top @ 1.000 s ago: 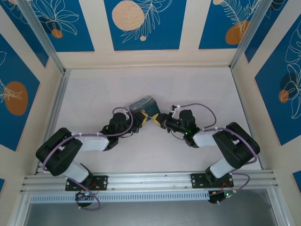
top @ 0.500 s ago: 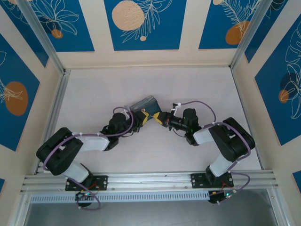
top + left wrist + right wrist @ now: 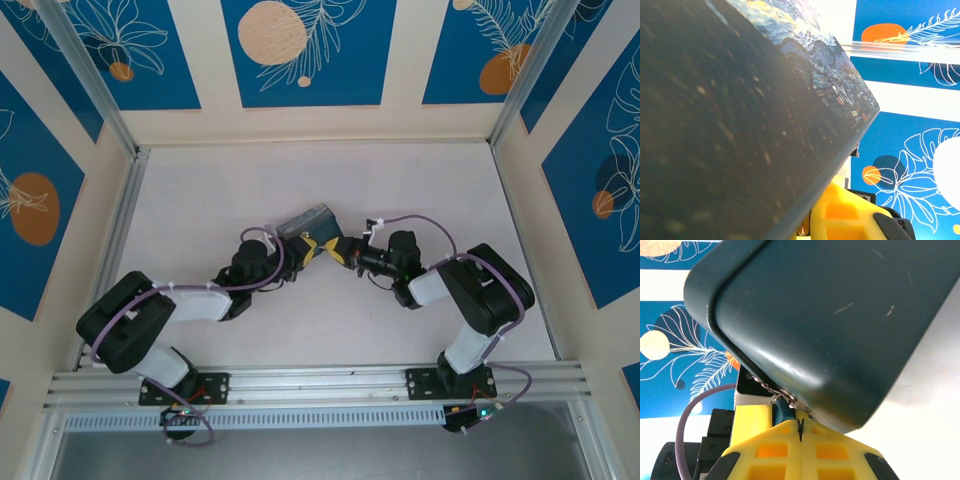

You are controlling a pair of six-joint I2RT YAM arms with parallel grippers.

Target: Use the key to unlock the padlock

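my right gripper (image 3: 800,432) is pressed fully shut, yellow fingertips meeting along one seam, right under the rounded corner of the tin (image 3: 840,315), which is tilted with its dark underside toward my wrist camera. at the tips sits the padlock (image 3: 784,412), a small bluish body with silvery metal hooked at the tin's edge, resting against the top of one fingertip. a thin dark sliver pokes out of the seam, and i can't tell whether that is the key. from above, both my grippers meet in the middle of the table (image 3: 420,180) just below the tin, right gripper coming in from the right, left gripper (image 3: 303,250) from the left, tips near each other. my left gripper is closed down as well, its wrist view hard up against the tin's dark side and painted face, and what it has hold of i can't tell
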